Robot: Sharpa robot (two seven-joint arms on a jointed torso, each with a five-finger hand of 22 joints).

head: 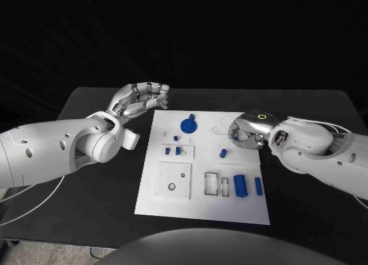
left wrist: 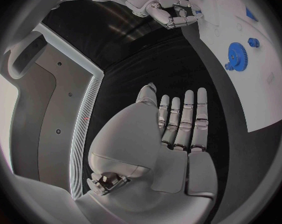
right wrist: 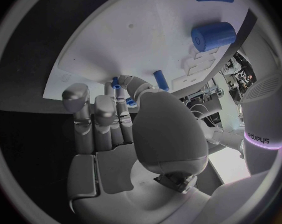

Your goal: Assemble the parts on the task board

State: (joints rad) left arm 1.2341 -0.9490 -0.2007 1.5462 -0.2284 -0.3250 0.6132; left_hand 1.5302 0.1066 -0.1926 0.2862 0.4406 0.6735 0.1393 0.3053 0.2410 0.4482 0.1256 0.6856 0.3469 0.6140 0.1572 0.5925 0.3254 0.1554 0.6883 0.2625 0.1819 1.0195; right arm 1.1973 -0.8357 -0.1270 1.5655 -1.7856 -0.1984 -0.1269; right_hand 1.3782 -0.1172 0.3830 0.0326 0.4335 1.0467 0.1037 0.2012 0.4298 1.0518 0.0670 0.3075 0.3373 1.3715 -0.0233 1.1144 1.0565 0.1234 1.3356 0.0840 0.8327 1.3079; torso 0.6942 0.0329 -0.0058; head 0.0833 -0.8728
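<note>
The white board point(head: 201, 207) is laid in the middle of the black table point(head: 311, 182). A blue gear point(head: 188, 125) is seen near the board's far end, lying flat. Two small blue pegs point(head: 172, 150) are stood side by side in a raised square on the board's left half, and one more small peg point(head: 222, 153) is stood alone nearer the right edge. A fat blue tube point(head: 240, 185) and a thin blue rod point(head: 258, 186) are laid next to each other near the board's right edge, beside two long slots point(head: 216, 185). A white square plate w/ a round hole point(head: 173, 180) is set on the left half, near the front.

The left hand point(head: 142, 98) is held over the bare table just off the board's far left corner. Its fingers point(left wrist: 184, 117) are partly bent and side by side, and nothing is held in it.

The right hand point(head: 246, 131) is held over the board's far right part, close to the lone peg. From the right wrist cam, its fingers point(right wrist: 97, 122) are bent a bit over the board. A small blue peg is pinched in them.
</note>
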